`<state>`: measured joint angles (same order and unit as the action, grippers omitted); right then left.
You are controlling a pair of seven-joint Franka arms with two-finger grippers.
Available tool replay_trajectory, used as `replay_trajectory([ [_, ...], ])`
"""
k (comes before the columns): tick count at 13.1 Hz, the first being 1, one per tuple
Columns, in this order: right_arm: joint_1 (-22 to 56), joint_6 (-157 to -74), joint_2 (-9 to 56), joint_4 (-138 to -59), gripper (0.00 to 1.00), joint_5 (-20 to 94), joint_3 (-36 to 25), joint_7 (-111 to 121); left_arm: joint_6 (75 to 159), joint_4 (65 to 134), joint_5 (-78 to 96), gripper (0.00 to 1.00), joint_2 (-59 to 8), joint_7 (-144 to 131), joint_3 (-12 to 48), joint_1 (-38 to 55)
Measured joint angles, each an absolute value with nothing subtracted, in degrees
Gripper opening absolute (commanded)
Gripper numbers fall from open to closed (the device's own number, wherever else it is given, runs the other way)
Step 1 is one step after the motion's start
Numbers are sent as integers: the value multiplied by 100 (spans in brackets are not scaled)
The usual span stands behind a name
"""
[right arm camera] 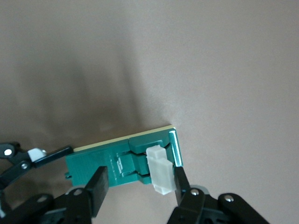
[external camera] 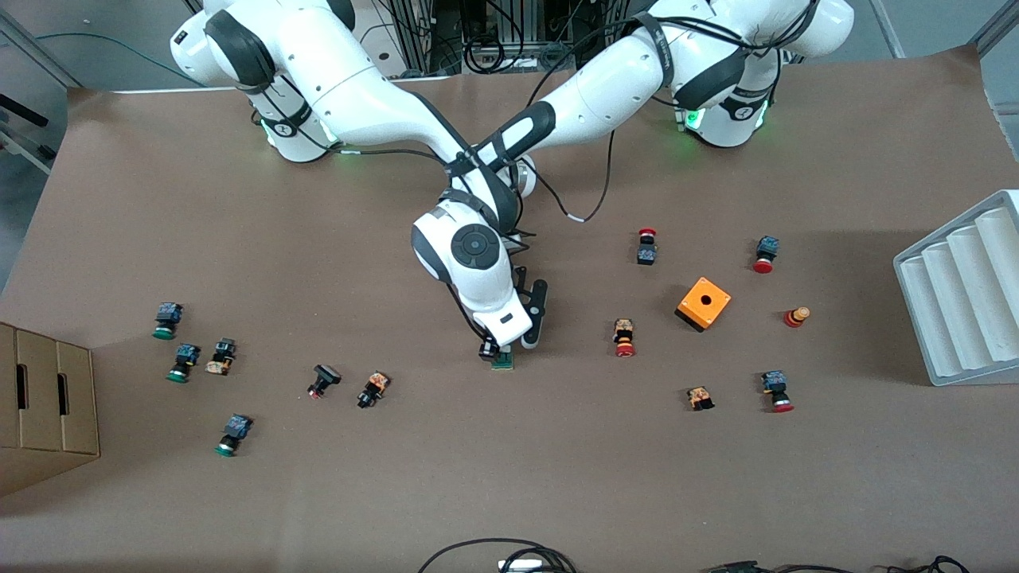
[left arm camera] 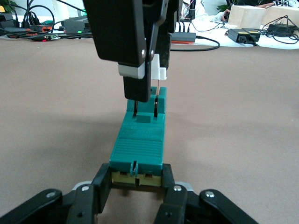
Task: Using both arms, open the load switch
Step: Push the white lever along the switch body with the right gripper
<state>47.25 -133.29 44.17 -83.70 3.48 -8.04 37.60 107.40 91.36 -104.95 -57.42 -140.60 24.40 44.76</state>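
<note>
You had both arms crossed over the middle of the table [external camera: 557, 477], with the load switch [left arm camera: 138, 144] held up off it, clamped at 1 end between the left gripper [left arm camera: 136, 184] fingers. The right gripper [right arm camera: 140, 186] was part open around the white sliding piece [right arm camera: 160, 170] at the other end. In my judgement only the left grasp was done, the white piece looked partly lifted, and the pull-out was left.

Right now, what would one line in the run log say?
step: opening load switch | left gripper: shut on one end of it | right gripper: part open around white sliding piece | switch: held off table
</note>
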Motion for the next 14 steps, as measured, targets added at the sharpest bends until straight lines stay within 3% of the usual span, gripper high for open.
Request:
replay_trajectory([
  [14,4735,-13174,4342,-8374,64,348,-802,3760,10739,9136,-10495,27,-5742,-14060,2440,4476],
])
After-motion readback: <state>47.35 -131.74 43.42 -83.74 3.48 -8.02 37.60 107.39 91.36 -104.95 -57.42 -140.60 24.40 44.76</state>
